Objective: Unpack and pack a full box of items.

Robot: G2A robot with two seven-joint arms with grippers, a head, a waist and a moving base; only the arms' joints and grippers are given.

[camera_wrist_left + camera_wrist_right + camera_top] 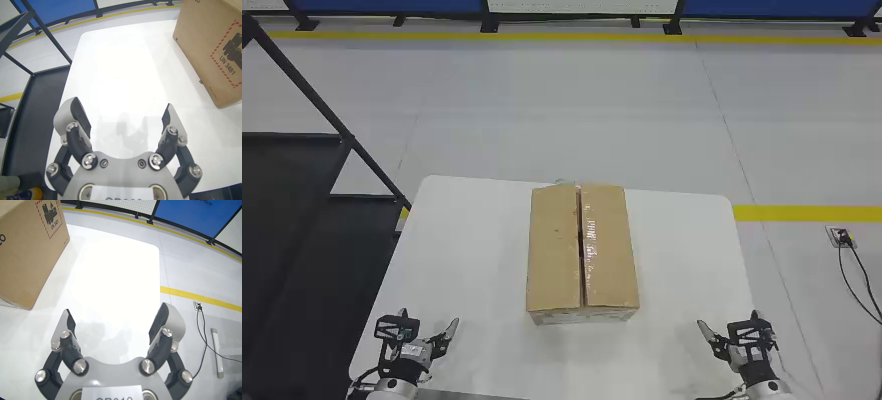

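From above, box [581, 250] flaps lie closed; side labels [226, 55] face left gripper [122, 106] and right gripper [115, 309], released.

Grey claw [122, 102] — black ribbed pads [81, 117], silver screws [88, 161]

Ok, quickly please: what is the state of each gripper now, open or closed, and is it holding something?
Left gripper: open, holding nothing.
Right gripper: open, holding nothing.

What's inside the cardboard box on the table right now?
Cannot tell. The cardboard box stands on the table with both top flaps folded shut, meeting along a centre seam, so whatever it holds is covered. Only bare cardboard and some print show on top.
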